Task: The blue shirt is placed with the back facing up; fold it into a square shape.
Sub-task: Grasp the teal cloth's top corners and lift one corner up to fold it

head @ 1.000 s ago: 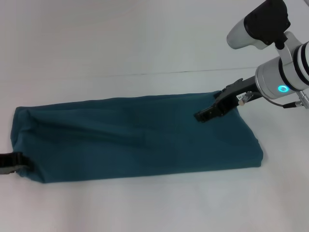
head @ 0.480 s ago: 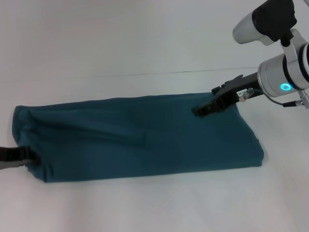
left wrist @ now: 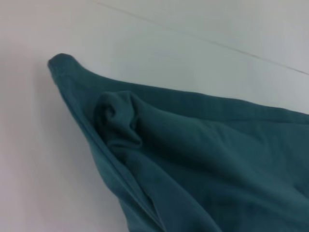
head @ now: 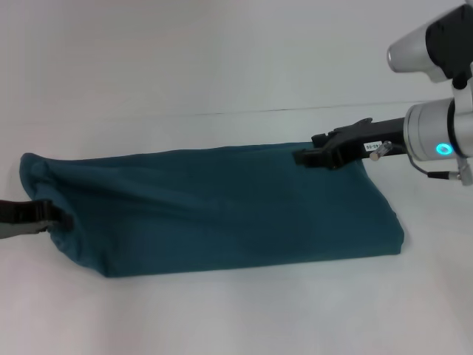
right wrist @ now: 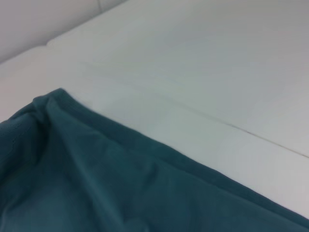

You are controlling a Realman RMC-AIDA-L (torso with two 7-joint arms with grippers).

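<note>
Both grippers at opposite ends of the folded blue shirt (head: 222, 211)

The blue shirt lies as a long folded band across the white tabletop (head: 222, 66). The left gripper (head: 53, 217) meets the shirt's left end near its front corner, where the cloth is bunched; whether its fingers are clamped there I cannot tell. The right gripper (head: 301, 157) sits at the shirt's far edge toward its right end, fingers still mostly open, and a grip on the fabric cannot be confirmed.
</note>
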